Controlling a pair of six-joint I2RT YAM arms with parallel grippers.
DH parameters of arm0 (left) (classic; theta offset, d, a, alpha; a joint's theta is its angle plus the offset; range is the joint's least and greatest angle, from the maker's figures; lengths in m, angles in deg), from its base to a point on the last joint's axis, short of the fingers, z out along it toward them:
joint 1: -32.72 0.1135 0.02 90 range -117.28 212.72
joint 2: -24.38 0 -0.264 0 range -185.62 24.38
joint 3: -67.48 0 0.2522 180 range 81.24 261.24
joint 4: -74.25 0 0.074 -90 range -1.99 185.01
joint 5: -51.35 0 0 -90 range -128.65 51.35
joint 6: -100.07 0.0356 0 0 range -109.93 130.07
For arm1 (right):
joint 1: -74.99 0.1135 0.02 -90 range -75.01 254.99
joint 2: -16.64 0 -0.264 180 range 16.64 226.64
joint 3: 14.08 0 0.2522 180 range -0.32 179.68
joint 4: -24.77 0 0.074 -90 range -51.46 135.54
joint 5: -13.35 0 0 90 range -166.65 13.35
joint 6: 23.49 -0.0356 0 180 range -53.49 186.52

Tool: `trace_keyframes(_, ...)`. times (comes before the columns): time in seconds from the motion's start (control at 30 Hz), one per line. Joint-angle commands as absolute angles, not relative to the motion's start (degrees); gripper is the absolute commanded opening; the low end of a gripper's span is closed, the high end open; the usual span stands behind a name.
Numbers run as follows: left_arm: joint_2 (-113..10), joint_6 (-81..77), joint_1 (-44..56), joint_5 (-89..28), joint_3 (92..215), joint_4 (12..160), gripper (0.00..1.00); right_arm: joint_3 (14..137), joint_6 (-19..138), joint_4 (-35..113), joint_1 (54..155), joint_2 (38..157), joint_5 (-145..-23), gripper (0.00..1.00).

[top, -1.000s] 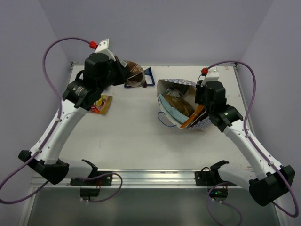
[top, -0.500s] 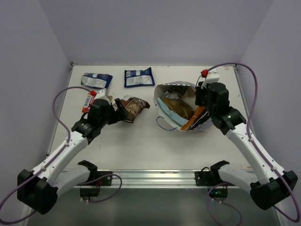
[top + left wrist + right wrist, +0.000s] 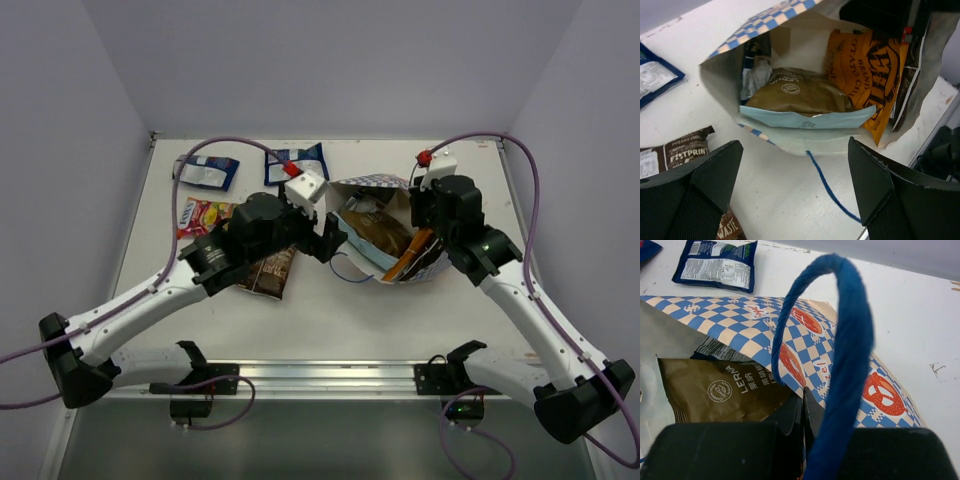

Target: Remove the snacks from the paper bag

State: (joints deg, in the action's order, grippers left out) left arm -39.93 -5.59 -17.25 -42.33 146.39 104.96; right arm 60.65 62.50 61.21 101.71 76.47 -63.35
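Top external view: paper bag (image 3: 372, 185) is lying tipped on the bench (image 3: 330, 320), left fingers (image 3: 332, 235) hovering at its mouth, a brown chip bag (image 3: 265, 275) lying outside. Left wrist view: those fingers are standing spread wide, empty, facing an olive packet (image 3: 797, 92) and an orange packet (image 3: 870, 65) inside. Right wrist view: right fingers (image 3: 715, 450) are sitting clenched at the bag's rim, the blue cord handle (image 3: 850, 340) looping over them.

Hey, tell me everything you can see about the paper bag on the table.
The paper bag is crumpled paper, blue-and-white checkered with red pretzel prints outside and plain cream inside. It slumps tilted on the table, mouth gaping toward the open left gripper, which is short of it. One blue cord handle trails on the table. The other arches by the right gripper, which looks shut on the rim. Inside are an olive packet, an orange chip bag and a pale blue packet.
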Motion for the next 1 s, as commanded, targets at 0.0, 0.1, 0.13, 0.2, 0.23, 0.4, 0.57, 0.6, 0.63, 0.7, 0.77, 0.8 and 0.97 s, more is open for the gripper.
trace_keyframes(0.0,-45.0,5.4,-20.4,-44.5,150.1,101.6,0.93,63.1,63.7,63.1,102.4,77.0,-66.1,0.0)
trace_keyframes(0.1,-47.9,13.3,-22.6,-43.9,151.0,97.7,0.89,63.5,65.1,63.6,102.6,77.0,-67.0,0.0)
trace_keyframes(0.13,-48.6,14.2,-22.7,-42.8,151.2,96.8,0.87,63.8,65.3,63.9,102.6,77.0,-67.1,0.0)
trace_keyframes(0.2,-50.9,16.3,-22.7,-41.8,151.1,94.5,0.86,64.5,65.8,64.5,102.6,77.1,-67.1,0.0)
trace_keyframes(0.23,-51.7,17.9,-22.7,-41.5,151.2,94.1,0.86,65.0,65.9,64.8,102.6,77.1,-67.2,0.0)
trace_keyframes(0.4,-56.0,22.4,-22.7,-43.7,150.0,89.7,0.82,67.3,66.1,66.0,102.5,77.1,-68.3,0.0)
trace_keyframes(0.57,-59.2,23.3,-21.4,-46.0,148.4,85.0,0.79,68.1,67.9,66.5,102.6,77.5,-69.8,0.0)
trace_keyframes(0.6,-59.9,23.0,-21.1,-45.8,148.2,84.5,0.79,68.1,67.9,66.5,102.6,77.5,-70.0,0.0)
trace_keyframes(0.63,-60.3,22.8,-20.5,-45.8,147.8,83.8,0.78,68.0,67.9,66.5,102.6,77.4,-70.1,0.0)
trace_keyframes(0.7,-61.4,22.6,-20.0,-45.8,147.3,81.6,0.77,68.1,67.8,66.6,102.6,77.4,-70.3,0.0)
trace_keyframes(0.77,-62.5,22.3,-19.6,-46.1,147.8,81.1,0.76,68.7,67.6,67.1,102.6,77.6,-70.5,0.0)
trace_keyframes(0.8,-63.7,21.8,-19.3,-46.4,148.0,80.9,0.76,68.9,67.4,67.6,102.6,77.6,-70.9,0.0)
trace_keyframes(0.97,-65.8,21.1,-18.3,-50.4,147.2,76.0,0.76,68.9,67.2,67.7,102.7,77.4,-72.3,0.0)
